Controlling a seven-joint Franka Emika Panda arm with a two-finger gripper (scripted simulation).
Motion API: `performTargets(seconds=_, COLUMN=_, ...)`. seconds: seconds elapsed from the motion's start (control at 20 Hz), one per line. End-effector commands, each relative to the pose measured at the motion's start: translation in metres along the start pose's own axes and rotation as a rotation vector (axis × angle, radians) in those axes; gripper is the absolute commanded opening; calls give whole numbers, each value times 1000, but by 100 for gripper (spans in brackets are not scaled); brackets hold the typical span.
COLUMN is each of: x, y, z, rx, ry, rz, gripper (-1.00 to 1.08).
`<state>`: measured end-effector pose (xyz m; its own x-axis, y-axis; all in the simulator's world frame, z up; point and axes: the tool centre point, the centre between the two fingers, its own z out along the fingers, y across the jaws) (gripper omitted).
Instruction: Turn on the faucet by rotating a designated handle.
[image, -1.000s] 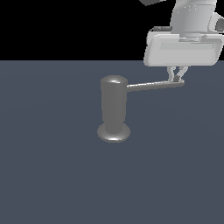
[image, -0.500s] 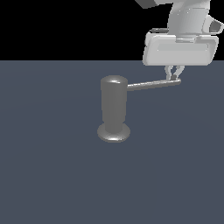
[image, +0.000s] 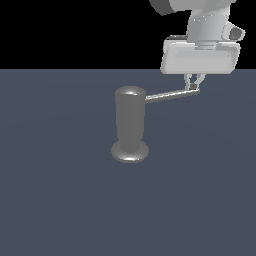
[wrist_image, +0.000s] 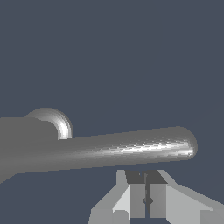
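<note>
My end effector (image: 193, 83), fingers pressed together and gripping nothing, sits against the tip of the thin grey rod handle (image: 171, 95) jutting from the glossy grey cylindrical faucet (image: 130, 124). I judge it could slip off that rounded end mid-push.

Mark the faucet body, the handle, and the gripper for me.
faucet (image: 130, 122): exterior view, middle of the upright cylinder.
handle (image: 171, 95): exterior view, mid-length of the side rod.
gripper (image: 193, 86): exterior view, between the fingertips at the rod's tip.
</note>
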<state>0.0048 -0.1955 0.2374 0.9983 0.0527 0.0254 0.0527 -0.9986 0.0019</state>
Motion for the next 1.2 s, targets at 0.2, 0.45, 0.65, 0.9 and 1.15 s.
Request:
performTargets(seconds=0.2, x=23, y=-7, z=8, rx=2, ry=-8, rz=-4, gripper=-100)
performTargets(seconds=0.45, x=37, y=-7, z=10, rx=2, ry=-11, rz=0, gripper=-100)
performTargets(seconds=0.65, x=49, y=-7, z=11, rx=2, ry=-13, rz=3, gripper=-100)
performTargets(seconds=0.9, x=62, y=-7, z=13, rx=2, ry=-15, rz=7, gripper=-100)
performTargets(seconds=1.15, x=75, y=-7, z=15, rx=2, ry=-18, rz=10, gripper=-100)
